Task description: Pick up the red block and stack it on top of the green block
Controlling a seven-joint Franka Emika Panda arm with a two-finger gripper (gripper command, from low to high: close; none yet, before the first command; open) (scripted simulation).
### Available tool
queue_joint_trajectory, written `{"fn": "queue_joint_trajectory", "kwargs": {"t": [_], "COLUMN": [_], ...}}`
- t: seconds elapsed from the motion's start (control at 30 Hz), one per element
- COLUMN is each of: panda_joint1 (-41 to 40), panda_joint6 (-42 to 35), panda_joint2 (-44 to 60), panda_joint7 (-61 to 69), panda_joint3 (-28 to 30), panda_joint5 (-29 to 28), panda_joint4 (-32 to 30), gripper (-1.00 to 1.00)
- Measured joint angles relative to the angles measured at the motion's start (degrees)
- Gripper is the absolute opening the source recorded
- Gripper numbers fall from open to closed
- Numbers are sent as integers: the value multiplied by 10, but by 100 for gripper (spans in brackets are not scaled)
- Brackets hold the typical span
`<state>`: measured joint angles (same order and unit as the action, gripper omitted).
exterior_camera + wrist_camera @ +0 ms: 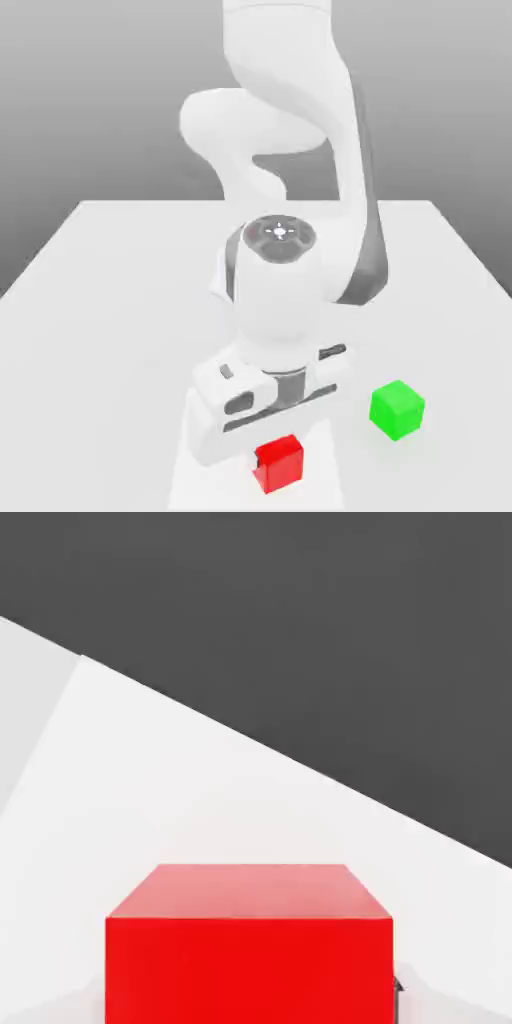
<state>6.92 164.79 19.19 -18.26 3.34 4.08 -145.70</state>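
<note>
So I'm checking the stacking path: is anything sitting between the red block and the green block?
Nothing visible. The red block sits under the hand, and the green block stands apart toward the exterior view's right, with bare table between them.

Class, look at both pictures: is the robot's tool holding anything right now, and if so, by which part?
It cannot be told. The tool is right over the red block, which shows close up at the bottom of the hand view, but no contact shows. The green block sits apart, untouched.

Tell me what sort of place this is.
Likely a simulated robot test scene: a plain white table against a grey void, a white Panda arm, and just two toy cubes, the red block and the green block.
</note>
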Motion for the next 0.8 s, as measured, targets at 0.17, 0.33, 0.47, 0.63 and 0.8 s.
{"fn": "queue_joint_trajectory", "kwargs": {"t": [0.17, 0.33, 0.47, 0.63, 0.8], "panda_joint1": [7, 62, 134, 174, 176], "panda_joint6": [-76, -105, -120, -88, -19], "panda_joint2": [-90, -152, -196, -185, -113], "panda_joint7": [-15, 38, 99, 141, 130], "panda_joint3": [11, -39, -66, -78, -71], "panda_joint5": [-21, -37, -37, -41, -58], "panda_joint4": [-14, -47, -77, -96, -94], "gripper": [-100, -100, -100, -100, 100]}}
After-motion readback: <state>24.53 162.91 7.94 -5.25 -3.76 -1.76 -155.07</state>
